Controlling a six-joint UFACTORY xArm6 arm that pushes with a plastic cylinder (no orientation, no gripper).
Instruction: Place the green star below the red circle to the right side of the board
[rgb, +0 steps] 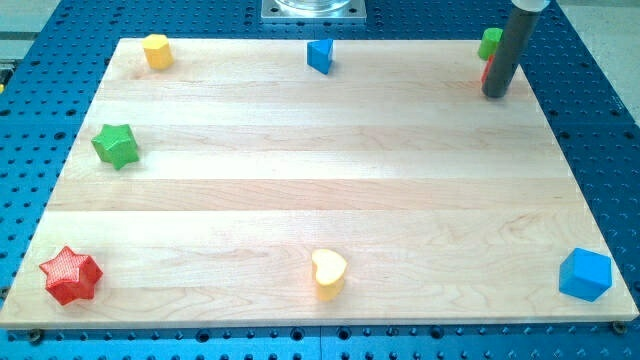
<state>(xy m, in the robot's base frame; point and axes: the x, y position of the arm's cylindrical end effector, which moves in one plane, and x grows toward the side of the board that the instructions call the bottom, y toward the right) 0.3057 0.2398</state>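
Note:
The green star (116, 146) lies near the board's left edge, in the upper half. My tip (495, 94) rests on the board near the top right corner, far to the right of the star. A red block (485, 71) shows only as a sliver at the rod's left side, mostly hidden behind it; its shape cannot be made out. My tip sits just below and right of this red sliver. A green block (490, 43) stands right above the red one, touching or nearly touching the rod.
A yellow block (155, 50) sits at the top left and a blue block (319, 55) at the top middle. A red star (70, 275) lies at the bottom left, a yellow heart (328, 273) at the bottom middle, and a blue cube (585, 274) at the bottom right.

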